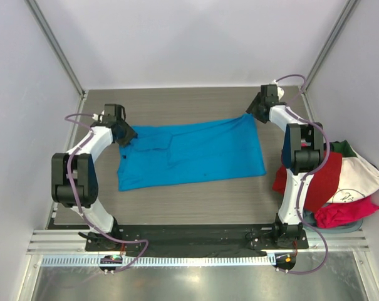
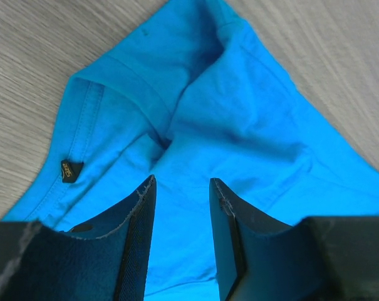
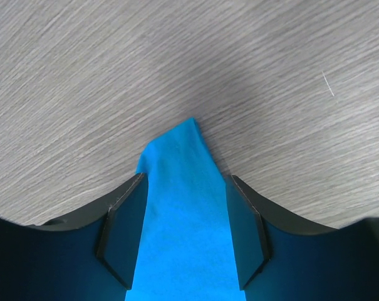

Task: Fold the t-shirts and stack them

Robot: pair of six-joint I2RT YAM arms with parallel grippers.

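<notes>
Your blue shirt (image 1: pixel 195 153) lies spread flat in the middle of the table (image 1: pixel 176 103). It's light, floppy cloth, so I reckon it'll sag and bunch wherever you don't hold it. Grab corners or hems, both ends together. Bright blue, a few creases. Left gripper (image 2: pixel 181 182) sits open over the collar (image 2: pixel 136 84). Right gripper (image 3: pixel 184 179) is open too, straddling the far right corner (image 3: pixel 176 150), nothing pinched.

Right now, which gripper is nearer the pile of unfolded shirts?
Right. The right gripper sits at the blue t-shirt's far right corner, up-table from the pile; the left gripper is at the shirt's collar end, across the table.
</notes>
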